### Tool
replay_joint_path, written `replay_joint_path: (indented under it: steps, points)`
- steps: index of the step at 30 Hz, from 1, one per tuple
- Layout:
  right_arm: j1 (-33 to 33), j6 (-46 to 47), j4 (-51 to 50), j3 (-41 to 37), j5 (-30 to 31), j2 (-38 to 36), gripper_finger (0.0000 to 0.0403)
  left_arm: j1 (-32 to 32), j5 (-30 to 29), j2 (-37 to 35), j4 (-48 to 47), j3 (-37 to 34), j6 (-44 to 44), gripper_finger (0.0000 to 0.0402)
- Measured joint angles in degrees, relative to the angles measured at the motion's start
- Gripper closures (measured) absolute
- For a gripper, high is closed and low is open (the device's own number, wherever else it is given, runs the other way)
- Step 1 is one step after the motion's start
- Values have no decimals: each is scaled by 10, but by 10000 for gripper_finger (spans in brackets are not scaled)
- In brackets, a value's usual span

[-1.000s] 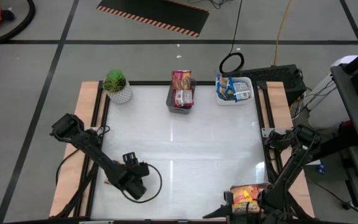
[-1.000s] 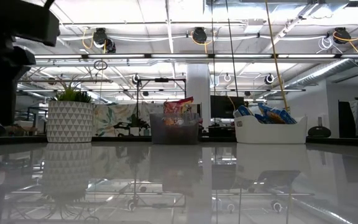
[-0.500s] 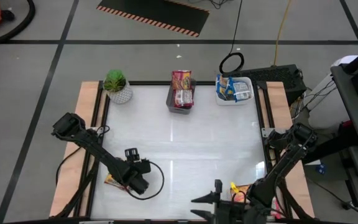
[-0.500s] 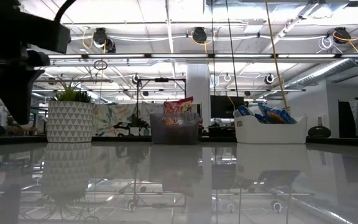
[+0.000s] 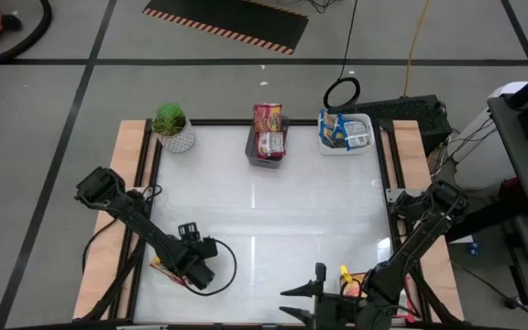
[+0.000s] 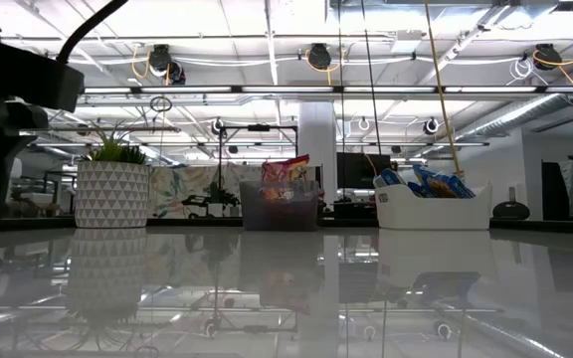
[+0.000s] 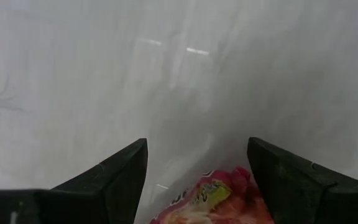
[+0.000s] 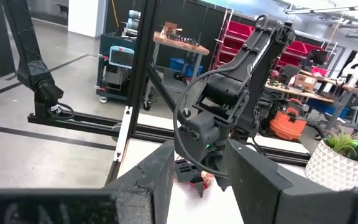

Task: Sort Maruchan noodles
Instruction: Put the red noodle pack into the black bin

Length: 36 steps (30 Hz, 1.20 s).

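most of the sorting looks done. red-and-yellow packets (image 5: 267,131) stand in the grey tray (image 5: 251,152) at the table's (image 5: 273,220) far edge, just right of the potted plant (image 5: 171,126), and blue-and-yellow packets (image 5: 337,130) fill the white tray (image 5: 359,146) further right of it. at least two packets remain loose, both on the near side of the table, well apart from the plant.

one is a red packet (image 7: 219,200) lying flat near the table's near-left corner. the left gripper (image 5: 193,271) hangs right over it, pointing down, its fingers (image 7: 114,177) spread wide on either side of the packet and not closed on it; i judge it is set up to pick this one for the grey tray.

the other is an orange-and-yellow packet (image 5: 351,284) at the near edge, diagonally opposite the plant, mostly hidden under the right arm. the right gripper (image 5: 314,295) sits high above there, aimed level across the table toward the left arm; its fingers stand part-way apart, and nothing shows between them.
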Motion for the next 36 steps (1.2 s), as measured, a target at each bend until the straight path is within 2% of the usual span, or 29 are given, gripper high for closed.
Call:
replay_joint_path:
  steps: [7, 19, 23, 32, 36]
  points:
    - [0, -4, 0, 0, 0, 0, 264, 1, 50, 0, 1, 0, -16, 119]
    - [12, -3, 4, 0, 0, 0, 264, 0, 50, 0, 1, 0, 18, 130]
    - [12, -5, 1, 0, 0, -3, 264, 0, 51, 0, 1, 0, 50, 177]
    - [22, -4, -7, 0, 1, -9, 264, 0, 80, 0, -6, -1, 76, 342]
    - [29, -6, -6, 0, 1, -11, 264, -1, 89, -1, -9, 5, 74, 393]
